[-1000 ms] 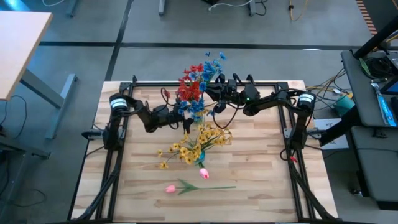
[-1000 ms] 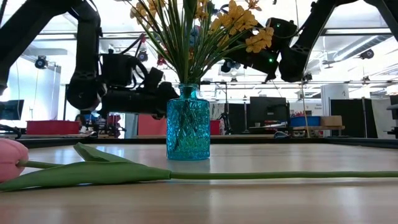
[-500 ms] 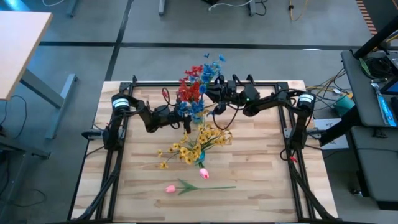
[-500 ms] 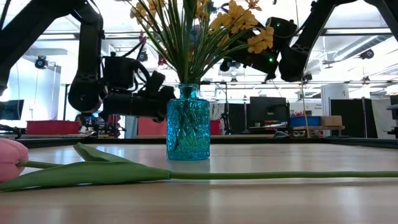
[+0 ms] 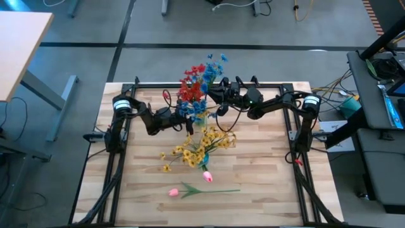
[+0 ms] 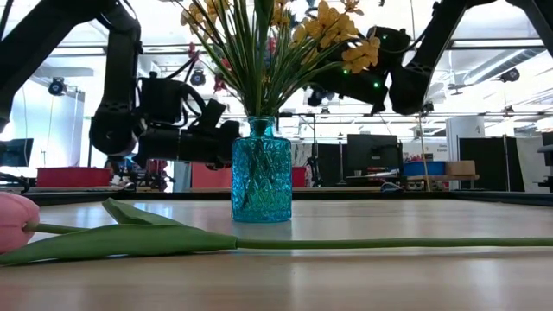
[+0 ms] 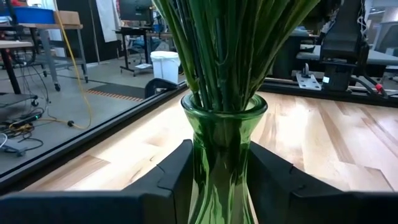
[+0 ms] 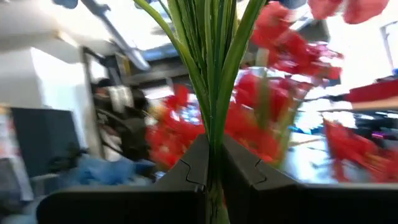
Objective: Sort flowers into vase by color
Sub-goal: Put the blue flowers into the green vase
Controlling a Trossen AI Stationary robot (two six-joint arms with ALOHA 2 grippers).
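A green glass vase [image 7: 222,149] stands at the table's far middle. It holds many green stems, with red flowers [image 5: 192,88] and blue flowers [image 5: 215,65] above. My left gripper [image 5: 185,115] reaches in level from the left and is shut on the vase. My right gripper [image 5: 212,96] comes from the right, higher up, and is shut on stems of the blue flowers. A blue patterned vase [image 6: 261,173] nearer the front holds yellow flowers [image 5: 196,149]. A pink tulip [image 5: 173,190] lies flat on the table. In the low view the blue vase hides the green one. My left gripper [image 7: 221,180] pinches the green vase's narrow neck [image 7: 214,168] between its two fingers, one on each side, just under the flared rim. The fingers lie level, coming from the table's left. The vase stands upright. My right gripper [image 8: 211,165] pinches a bunch of thin green stems [image 8: 211,134] between its two fingers. The fingers lie across the stems, coming from the table's right and slanting upward. The stems rise beyond the fingers and fan out toward the blue blossoms.
A second pink bud [image 5: 207,177] shows just in front of the blue vase. The lying tulip's long stem [image 6: 389,244] stretches across the near part of the table. Black frame rails [image 5: 117,183] run along the table's left and right sides. Bare wood lies on both sides.
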